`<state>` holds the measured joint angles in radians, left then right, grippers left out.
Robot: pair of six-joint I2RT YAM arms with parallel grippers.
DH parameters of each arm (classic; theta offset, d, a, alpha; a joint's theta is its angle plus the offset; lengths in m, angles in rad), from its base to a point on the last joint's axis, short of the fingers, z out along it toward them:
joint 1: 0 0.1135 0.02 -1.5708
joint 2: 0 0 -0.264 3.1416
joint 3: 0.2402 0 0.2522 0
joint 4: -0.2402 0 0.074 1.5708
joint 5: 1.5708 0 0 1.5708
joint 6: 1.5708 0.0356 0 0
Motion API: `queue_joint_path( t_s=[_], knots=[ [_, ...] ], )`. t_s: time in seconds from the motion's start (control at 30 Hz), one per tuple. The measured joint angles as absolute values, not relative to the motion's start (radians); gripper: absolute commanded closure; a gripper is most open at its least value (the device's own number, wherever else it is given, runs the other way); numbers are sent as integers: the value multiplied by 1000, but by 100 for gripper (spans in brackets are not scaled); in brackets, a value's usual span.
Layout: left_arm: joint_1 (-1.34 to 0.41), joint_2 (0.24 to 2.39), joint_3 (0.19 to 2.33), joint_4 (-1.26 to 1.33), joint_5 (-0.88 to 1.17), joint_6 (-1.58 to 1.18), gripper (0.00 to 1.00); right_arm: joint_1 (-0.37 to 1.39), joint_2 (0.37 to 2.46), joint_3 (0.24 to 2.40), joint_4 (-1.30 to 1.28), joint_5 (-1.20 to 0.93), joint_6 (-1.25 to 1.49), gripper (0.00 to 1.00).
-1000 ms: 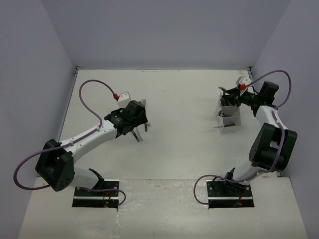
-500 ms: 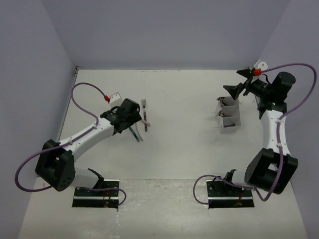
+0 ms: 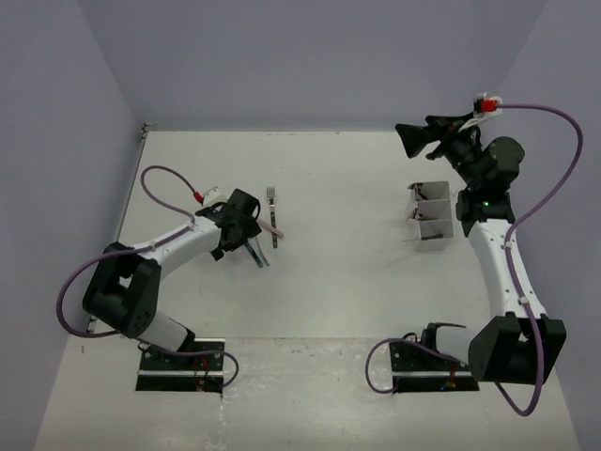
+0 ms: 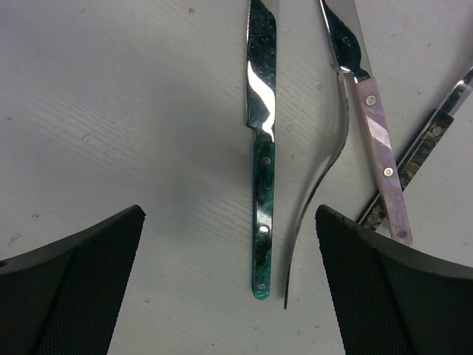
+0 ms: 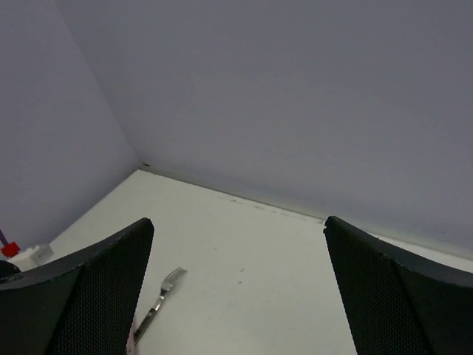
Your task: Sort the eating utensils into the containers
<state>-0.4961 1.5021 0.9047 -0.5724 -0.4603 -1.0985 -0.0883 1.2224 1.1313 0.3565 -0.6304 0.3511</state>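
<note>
On the table's left half, the left gripper [image 4: 229, 292] hangs low over a loose group of eating utensils [image 3: 258, 254], its fingers spread wide and holding nothing. Between them lie a teal-handled piece [image 4: 262, 222] and a bare metal one [image 4: 329, 159], with a pink-handled piece [image 4: 380, 159] and a dark-handled piece [image 4: 427, 144] alongside. A fork [image 3: 270, 195] lies just beyond. At the far right, the right gripper [image 3: 408, 141] is held high near the containers [image 3: 430, 221], wide open and empty.

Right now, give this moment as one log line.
left gripper: open above utensils | right gripper: open, raised, empty | containers: far from utensils
</note>
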Motion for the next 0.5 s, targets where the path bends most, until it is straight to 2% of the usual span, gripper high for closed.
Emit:
queue_joint_path(
  t_s=[0.17, 0.4, 0.5],
  knots=[
    [-476, 1567, 909, -574, -449, -1116, 0, -45, 1209, 1020, 284, -511, 414, 1],
    [-458, 1677, 956, -591, -446, -1145, 1, -44, 1209, 989, 203, -463, 447, 1],
    [-447, 1692, 973, -596, -446, -1161, 15, -42, 1209, 989, 197, -460, 453, 1]
  ],
)
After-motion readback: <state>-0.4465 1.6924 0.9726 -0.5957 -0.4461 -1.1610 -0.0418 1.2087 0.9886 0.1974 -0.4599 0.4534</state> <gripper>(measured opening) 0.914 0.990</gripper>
